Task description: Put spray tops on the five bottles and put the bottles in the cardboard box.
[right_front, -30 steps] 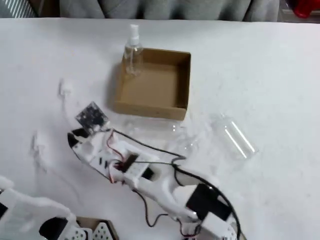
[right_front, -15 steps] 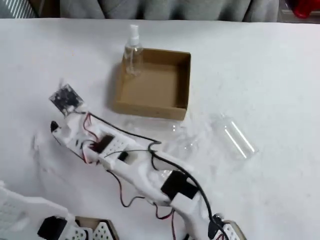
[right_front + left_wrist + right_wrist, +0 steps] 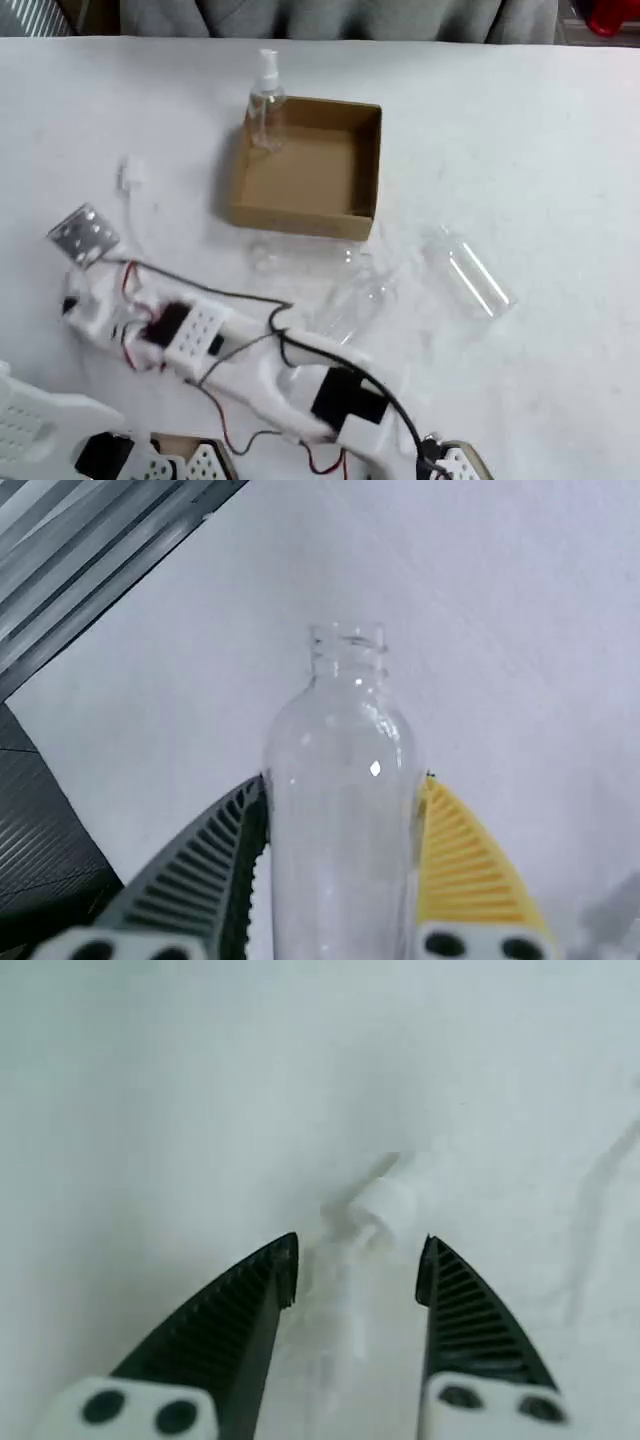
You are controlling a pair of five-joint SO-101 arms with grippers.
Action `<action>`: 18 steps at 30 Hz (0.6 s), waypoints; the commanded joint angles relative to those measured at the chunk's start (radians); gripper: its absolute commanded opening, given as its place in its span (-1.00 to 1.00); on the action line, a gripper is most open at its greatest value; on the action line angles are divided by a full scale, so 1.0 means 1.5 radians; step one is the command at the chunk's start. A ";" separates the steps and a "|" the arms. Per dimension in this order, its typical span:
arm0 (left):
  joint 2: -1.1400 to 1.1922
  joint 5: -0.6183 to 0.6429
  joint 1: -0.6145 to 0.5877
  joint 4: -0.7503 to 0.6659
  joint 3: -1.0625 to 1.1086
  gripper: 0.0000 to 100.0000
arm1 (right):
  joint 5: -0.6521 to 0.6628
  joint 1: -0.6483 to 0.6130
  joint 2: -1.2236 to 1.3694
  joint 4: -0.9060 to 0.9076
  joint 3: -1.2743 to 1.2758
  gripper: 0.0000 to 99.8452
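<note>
The left arm's jaws were pinched on the body of a clear uncapped bottle (image 3: 340, 810), one jaw on either side, with its threaded neck pointing away. The right arm's jaws stood spread apart, with a white spray top (image 3: 378, 1208) lying between them on the counter (image 3: 150, 1080). The cardboard box (image 3: 300, 215) sat farther back, a topped bottle (image 3: 266, 110) upright at its far left corner.

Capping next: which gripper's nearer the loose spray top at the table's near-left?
Right. The right gripper, jaws open, straddles the spray top on the table; the left gripper is apart, shut on a topless bottle.
</note>
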 commanded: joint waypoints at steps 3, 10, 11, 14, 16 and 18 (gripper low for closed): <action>-0.014 -0.003 -0.006 -0.013 -0.009 -0.89 | -0.052 -0.039 -0.023 -0.083 -0.025 -0.66; -0.014 -0.004 -0.007 -0.013 -0.009 -0.89 | -0.054 -0.017 0.071 -0.282 -0.008 -0.66; -0.014 -0.005 -0.007 -0.013 -0.009 -0.89 | -0.052 -0.014 0.080 -0.300 -0.008 -0.66; -0.014 -0.005 -0.007 -0.013 -0.009 -0.89 | -0.052 -0.005 0.093 -0.314 -0.010 -0.66; -0.014 -0.005 -0.007 -0.013 -0.009 -0.89 | -0.055 -0.003 0.098 -0.275 -0.029 -0.66; -0.014 -0.005 -0.007 -0.013 -0.009 -0.89 | -0.057 0.002 0.102 -0.217 -0.053 -0.66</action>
